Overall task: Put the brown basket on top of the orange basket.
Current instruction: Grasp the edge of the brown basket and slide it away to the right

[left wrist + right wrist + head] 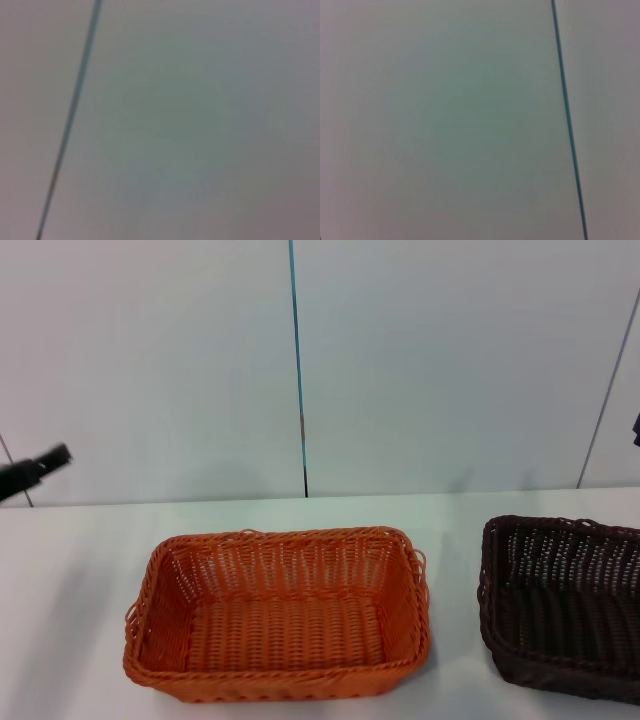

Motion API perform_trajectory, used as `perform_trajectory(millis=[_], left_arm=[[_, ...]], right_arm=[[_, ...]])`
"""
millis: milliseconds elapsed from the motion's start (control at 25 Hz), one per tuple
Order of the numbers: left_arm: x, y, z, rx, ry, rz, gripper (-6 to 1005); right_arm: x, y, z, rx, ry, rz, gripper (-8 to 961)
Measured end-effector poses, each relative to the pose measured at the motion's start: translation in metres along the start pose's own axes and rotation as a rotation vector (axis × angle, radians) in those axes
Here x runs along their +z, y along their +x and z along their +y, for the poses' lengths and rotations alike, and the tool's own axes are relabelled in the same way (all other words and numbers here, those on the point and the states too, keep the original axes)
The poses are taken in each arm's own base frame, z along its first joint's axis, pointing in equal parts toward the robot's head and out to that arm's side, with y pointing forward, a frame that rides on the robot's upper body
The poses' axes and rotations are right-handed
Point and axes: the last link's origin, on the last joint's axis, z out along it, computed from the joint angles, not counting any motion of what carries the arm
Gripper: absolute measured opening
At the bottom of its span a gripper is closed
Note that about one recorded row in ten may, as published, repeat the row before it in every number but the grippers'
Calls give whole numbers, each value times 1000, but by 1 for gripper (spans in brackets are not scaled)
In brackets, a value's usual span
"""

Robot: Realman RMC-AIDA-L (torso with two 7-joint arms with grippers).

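the orange basket is sitting upright near the front edge of the white surface, a little left of the middle, its open top facing up and its woven floor showing bare. the brown basket is sitting upright toward the front right corner of the surface, well apart from the orange one, with a strip of bare white showing between them; its right side is running out of the head view. farther back, beyond the far edge, a pale panelled wall is rising with a thin teal seam running down it. the left gripper is hovering at the far left, above the surface's back edge, touching nothing; i cannot tell how its jaws are standing. the right gripper is showing as only a dark sliver at the far right edge; i cannot tell about its jaws either. both wrist views are showing only the wall and the seam.
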Motion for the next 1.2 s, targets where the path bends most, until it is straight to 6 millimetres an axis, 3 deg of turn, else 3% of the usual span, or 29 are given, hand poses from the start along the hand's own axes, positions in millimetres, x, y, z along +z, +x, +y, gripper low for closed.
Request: perform_trajectory(millis=[320,760,1200], left_arm=[[-16,-3,-22,50,28,150,921],[-31,-2,-30,142,20,245,921],[-38,-19,-45,140,49,209,921]], right_arm=[[-4,8,-4,-12,-18,-79,917],[-22,34,8,-21,-125,-225,916],[-24,39,18,-24,-208,-379,917]])
